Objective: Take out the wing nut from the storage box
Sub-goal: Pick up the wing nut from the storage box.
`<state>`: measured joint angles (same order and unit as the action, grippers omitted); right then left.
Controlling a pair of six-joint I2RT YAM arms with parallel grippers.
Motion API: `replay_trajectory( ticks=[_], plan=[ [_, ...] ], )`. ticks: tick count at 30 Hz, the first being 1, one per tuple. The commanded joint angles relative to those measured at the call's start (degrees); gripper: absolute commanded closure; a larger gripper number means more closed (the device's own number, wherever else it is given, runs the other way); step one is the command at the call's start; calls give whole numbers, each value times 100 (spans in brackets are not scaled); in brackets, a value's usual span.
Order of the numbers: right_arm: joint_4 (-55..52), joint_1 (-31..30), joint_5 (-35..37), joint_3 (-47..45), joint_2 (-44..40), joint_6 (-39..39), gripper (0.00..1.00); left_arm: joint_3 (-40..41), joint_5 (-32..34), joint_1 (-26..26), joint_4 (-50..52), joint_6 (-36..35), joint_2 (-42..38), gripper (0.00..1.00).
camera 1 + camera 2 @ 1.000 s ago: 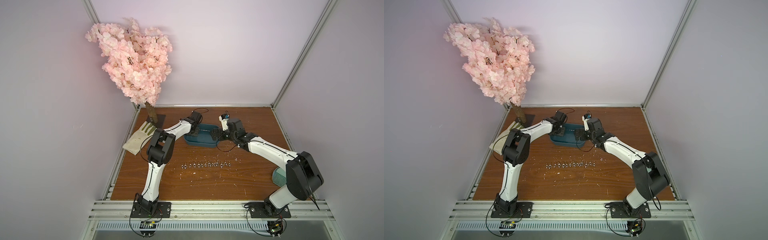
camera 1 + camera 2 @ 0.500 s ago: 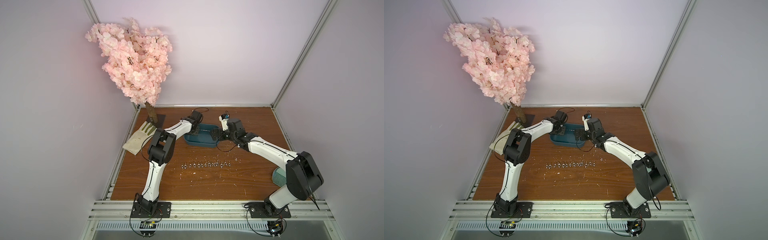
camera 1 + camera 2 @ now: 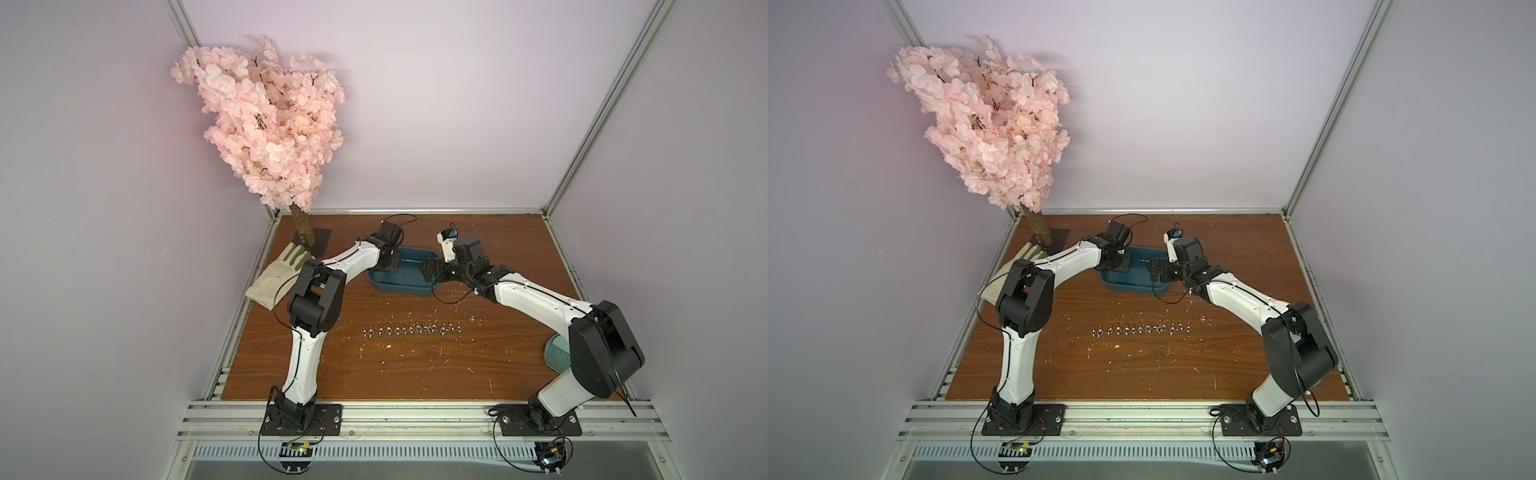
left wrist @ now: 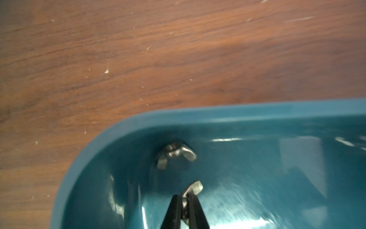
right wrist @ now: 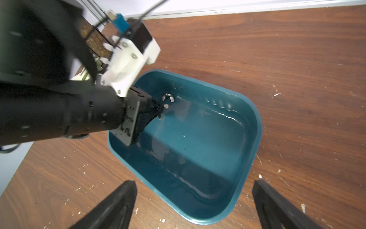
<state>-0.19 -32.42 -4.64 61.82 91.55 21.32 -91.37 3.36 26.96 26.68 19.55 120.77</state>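
As left end effector (image 4: 185, 196) pinches wing nut (image 4: 195, 187) — right end effector (image 5: 193, 185) gapes (spare (image 4: 175, 153) beside)

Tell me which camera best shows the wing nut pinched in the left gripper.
The left wrist view: the wing nut sits close up, clamped in the left gripper, one wing sticking out. The right wrist view shows it small. In both top views it cannot be made out.

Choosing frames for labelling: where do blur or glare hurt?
Left wrist view: motion-smeared, glare streaks on the storage box wall, yet the wing nut in the left end effector reads. Right wrist view: box sharp, floor reflective, left arm blurred. Both top views: evenly lit, row of nuts tiny.
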Motion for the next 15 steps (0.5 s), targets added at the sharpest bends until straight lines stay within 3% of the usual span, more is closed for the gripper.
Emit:
replay_trajectory(
  ticks=[1,7,9,13,15],
  plan=[
    [167,59,-307,269,-9,150,4,289,-737,46,-591,168,-470,88],
    [336,230,-861,329,139,426,18,969,-1573,52,-1338,309,-925,90],
    [448,298,-1113,360,206,575,27,1119,-1789,52,-1552,378,-1030,89],
    [667,410,-1688,452,404,839,57,1321,-2103,94,-1909,544,-1201,88],
    [735,421,-1766,492,487,936,62,1351,-2184,153,-2002,608,-1231,88]
  ],
)
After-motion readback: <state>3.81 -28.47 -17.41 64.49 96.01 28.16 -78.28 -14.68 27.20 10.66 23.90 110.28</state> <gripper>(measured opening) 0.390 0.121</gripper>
